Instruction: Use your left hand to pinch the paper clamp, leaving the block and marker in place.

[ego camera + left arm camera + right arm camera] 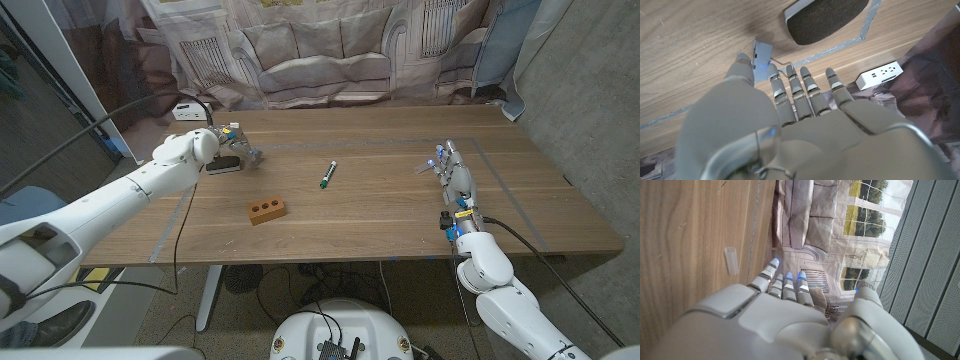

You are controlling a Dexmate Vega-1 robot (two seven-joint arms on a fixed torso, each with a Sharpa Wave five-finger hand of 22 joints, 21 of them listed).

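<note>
The left hand (pixel 222 143) is at the paper clamp (pixel 224 165), near the table's (pixel 400 215) far left corner; the clamp is a small thing at the fingertips in the head view, so the reach looks done and the pinch itself looks either just begun or about to begin; I cannot say the clamp is squeezed, for no frame shows its handles between the fingertips. In the left wrist view the fingers (pixel 807 90) lie nearly straight and close side by side, reaching out over the wood; the thumb (pixel 740 70) stands off to one side, its tip touching or just beside a small grey-blue plate (pixel 762 60) with a wire loop, which I take for part of the clamp; whether the thumb and a finger are closed on it I cannot tell. What remains, as I judge it, is to close thumb and finger firmly on the clamp's handles.

The block (pixel 267 210), brown with three holes, lies near the middle of the table toward its near edge, well apart from the hand; the marker (pixel 327 174) lies at the table's middle, also apart; both are untouched. The right hand (pixel 455 175) waits near the right edge, fingers stretched out together toward the far edge and holding nothing; a small clear cap (pixel 731 260) lies on the wood near its fingertips.
</note>
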